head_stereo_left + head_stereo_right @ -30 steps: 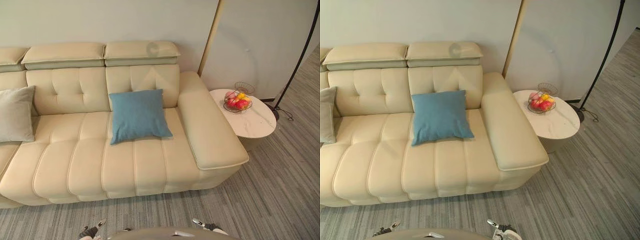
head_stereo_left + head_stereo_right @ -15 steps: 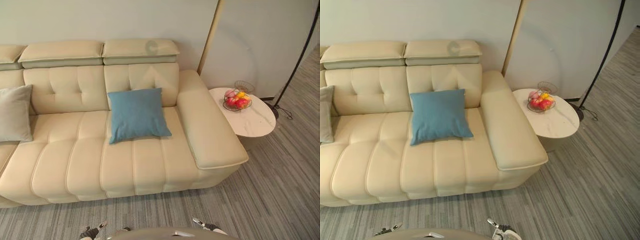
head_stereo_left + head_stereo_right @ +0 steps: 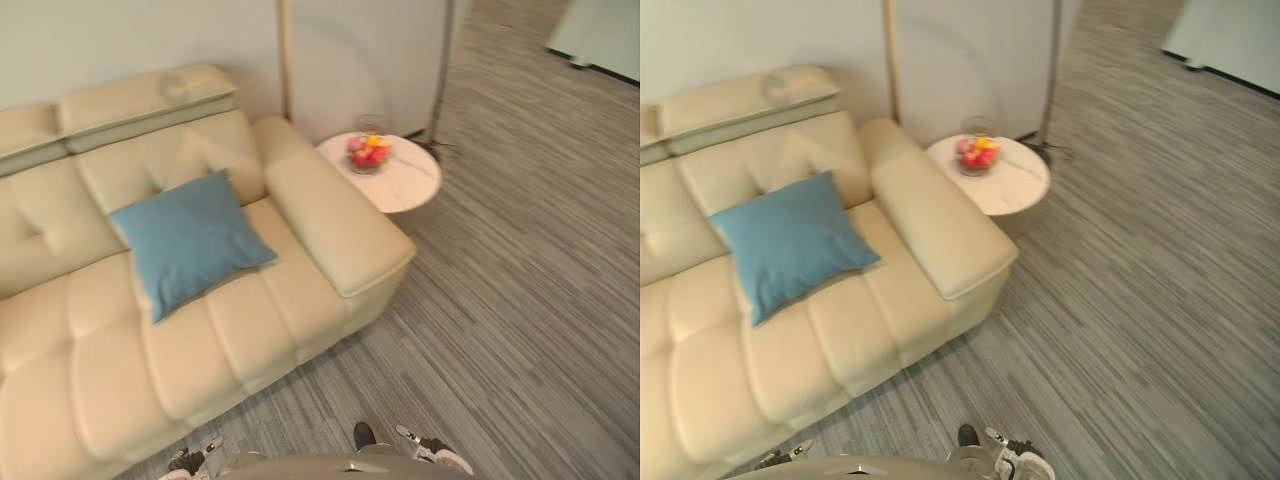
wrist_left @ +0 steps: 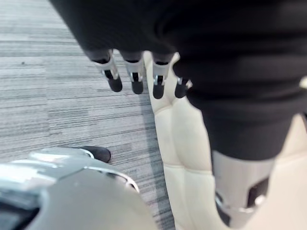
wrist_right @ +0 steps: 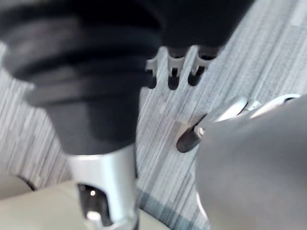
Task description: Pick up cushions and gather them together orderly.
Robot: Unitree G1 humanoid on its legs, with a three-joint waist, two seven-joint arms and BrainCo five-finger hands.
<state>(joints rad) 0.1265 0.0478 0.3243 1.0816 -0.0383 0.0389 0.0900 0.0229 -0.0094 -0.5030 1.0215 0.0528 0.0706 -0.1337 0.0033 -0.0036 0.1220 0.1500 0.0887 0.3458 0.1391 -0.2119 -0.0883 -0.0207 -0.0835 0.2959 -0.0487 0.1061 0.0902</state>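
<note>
1. The robot's view swings hard to its right within the last half second. The sofa (image 3: 330, 215) now runs slantwise across the scene, and a wide stretch of grey floor (image 3: 520, 300) opens up on the right.
2. The whole picture has shifted together, so I take this as the head or body turning. None of the furnishings have been moved.
3. The blue cushion (image 3: 185, 240) sits just as it did a moment ago. It lies on the sofa seat with its upper edge leaning on the backrest, close to the right armrest but not touching it.
4. The round table (image 3: 405, 185) stands just past the armrest, as before, and carries the fruit bowl (image 3: 367, 153).
5. The left robot hand (image 4: 158, 79) hangs with its fingers straight and slack. It holds nothing, and beyond its tips I see the sofa's front edge and the floor.
6. The right robot hand (image 5: 173, 72) is just as loose and empty, and it hangs over bare floor.
7. For the task, I judge that no gathering has begun. The cushion is untouched, and both robot hands are low and well apart from it.
8. The turn looks to me like the robot repositioning or scanning the room. It will have to face the sofa again and close in before either robot hand can reach the cushion.
</note>
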